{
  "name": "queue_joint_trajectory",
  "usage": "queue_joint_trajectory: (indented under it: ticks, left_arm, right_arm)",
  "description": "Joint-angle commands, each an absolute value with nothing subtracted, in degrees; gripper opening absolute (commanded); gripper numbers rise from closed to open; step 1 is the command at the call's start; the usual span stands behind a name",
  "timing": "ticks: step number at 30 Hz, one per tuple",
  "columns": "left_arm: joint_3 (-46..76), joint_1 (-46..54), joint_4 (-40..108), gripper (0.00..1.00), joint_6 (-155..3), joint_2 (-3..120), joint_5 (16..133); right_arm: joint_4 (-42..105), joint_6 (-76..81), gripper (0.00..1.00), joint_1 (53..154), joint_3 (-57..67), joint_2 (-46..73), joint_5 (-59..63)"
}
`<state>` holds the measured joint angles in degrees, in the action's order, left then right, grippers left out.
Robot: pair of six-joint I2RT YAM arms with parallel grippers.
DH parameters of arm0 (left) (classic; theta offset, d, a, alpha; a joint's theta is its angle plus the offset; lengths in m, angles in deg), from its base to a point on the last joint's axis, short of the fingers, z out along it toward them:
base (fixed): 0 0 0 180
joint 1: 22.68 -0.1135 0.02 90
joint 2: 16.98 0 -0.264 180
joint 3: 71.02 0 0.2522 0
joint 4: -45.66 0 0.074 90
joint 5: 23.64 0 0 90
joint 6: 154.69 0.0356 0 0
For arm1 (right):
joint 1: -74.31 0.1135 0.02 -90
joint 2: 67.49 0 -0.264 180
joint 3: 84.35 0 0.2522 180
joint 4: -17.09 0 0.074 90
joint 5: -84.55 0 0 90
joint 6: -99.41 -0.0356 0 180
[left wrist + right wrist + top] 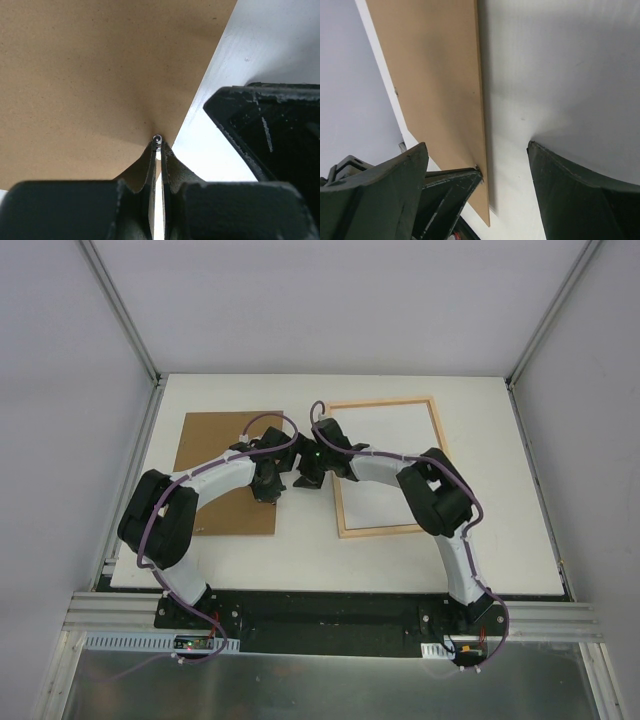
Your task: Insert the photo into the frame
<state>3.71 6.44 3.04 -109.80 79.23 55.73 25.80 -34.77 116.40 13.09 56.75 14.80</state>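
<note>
Jaws of our left gripper [157, 145] pinched the backing board [215, 455] edge, lifting it for our spread right gripper [502, 165].

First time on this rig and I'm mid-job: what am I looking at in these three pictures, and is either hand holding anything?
These are two robot arms bolted at the near edge of a white table. The overhead picture looks down from behind them. The other two come from a camera on each wrist. A brown board lies on the left and a wooden frame on the right. No picture side of a photo shows. The left hand is shut with its tips at the board's right edge, but whether it pinches the board is unclear. The right hand is open beside that edge and holds nothing.
</note>
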Motion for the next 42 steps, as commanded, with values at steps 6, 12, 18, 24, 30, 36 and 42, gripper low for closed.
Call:
queue_joint_trajectory:
  ticks: [6,12,18,24,30,36,42]
  left_arm:
    - [4.2,6.0,2.5,0.00,-107.8,76.2,56.8]
    - [4.4,6.0,2.5,0.00,-107.5,75.7,57.2]
    - [4.5,6.0,2.4,0.00,-107.3,75.3,58.3]
    - [4.7,6.1,2.3,0.00,-107.3,74.8,59.2]
    - [5.1,6.4,2.4,0.00,-107.3,74.1,60.6]
    - [5.1,6.5,2.4,0.00,-107.7,72.9,62.5]
    - [4.1,6.4,2.3,0.31,-106.4,67.9,63.3]
  right_arm:
    - [18.1,-38.0,0.83,115.5,13.2,59.3,18.0]
    - [15.7,-38.3,0.83,115.4,12.5,60.6,19.1]
    - [12.6,-38.8,0.82,115.5,12.8,62.8,20.7]
    - [11.0,-39.0,0.82,115.8,14.4,65.0,21.9]
    - [10.2,-39.7,0.77,116.5,17.5,67.9,22.9]
    - [9.0,-40.8,0.52,116.6,18.4,69.0,22.6]
    - [7.4,-40.9,0.10,116.0,18.0,68.0,23.0]
